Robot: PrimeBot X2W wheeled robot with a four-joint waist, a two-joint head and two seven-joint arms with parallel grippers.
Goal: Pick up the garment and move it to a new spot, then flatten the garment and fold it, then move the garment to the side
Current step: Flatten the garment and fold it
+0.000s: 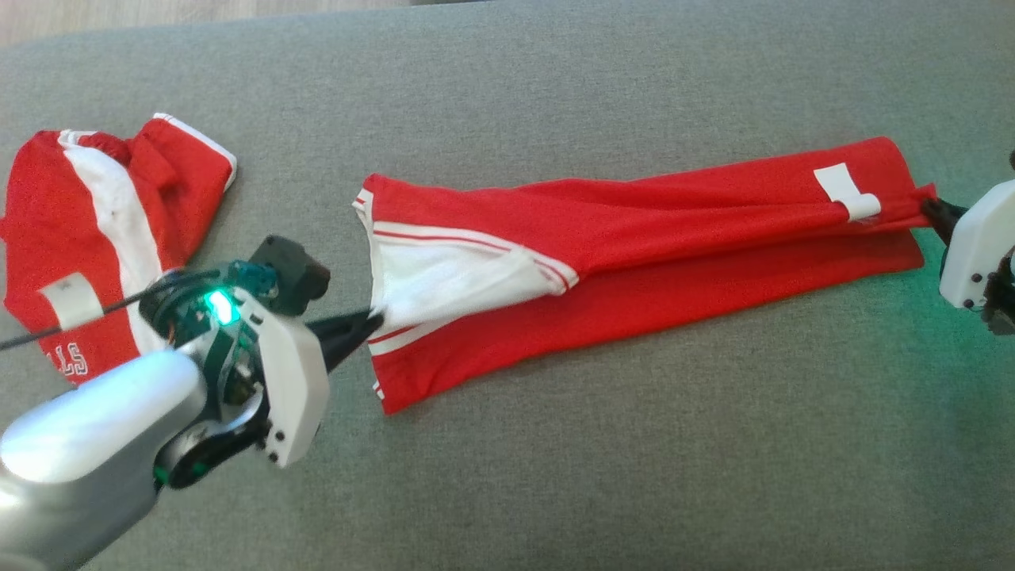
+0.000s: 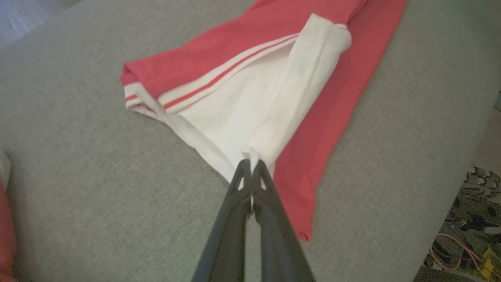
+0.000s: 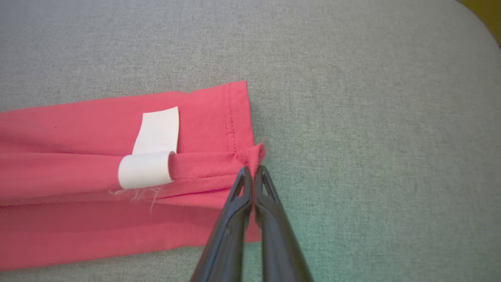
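We have the garment (image 1: 674, 214) lying on the grey surface (image 1: 555, 476), its long axis running straight from our left gripper (image 1: 374, 321) to our right gripper (image 1: 929, 206). Both are pinched tight on it, the left on the white end and the right on the red hem, so each end sits at its own arm.

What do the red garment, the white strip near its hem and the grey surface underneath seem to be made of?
Red garment: thin knit, probably matte polyester jersey; it gathers into fine soft folds. White strip: looks like paper or cloth tape, smooth, holding a stiff curl. Grey surface: woven upholstery-like fabric, matte and heathered, with visible weave grain.
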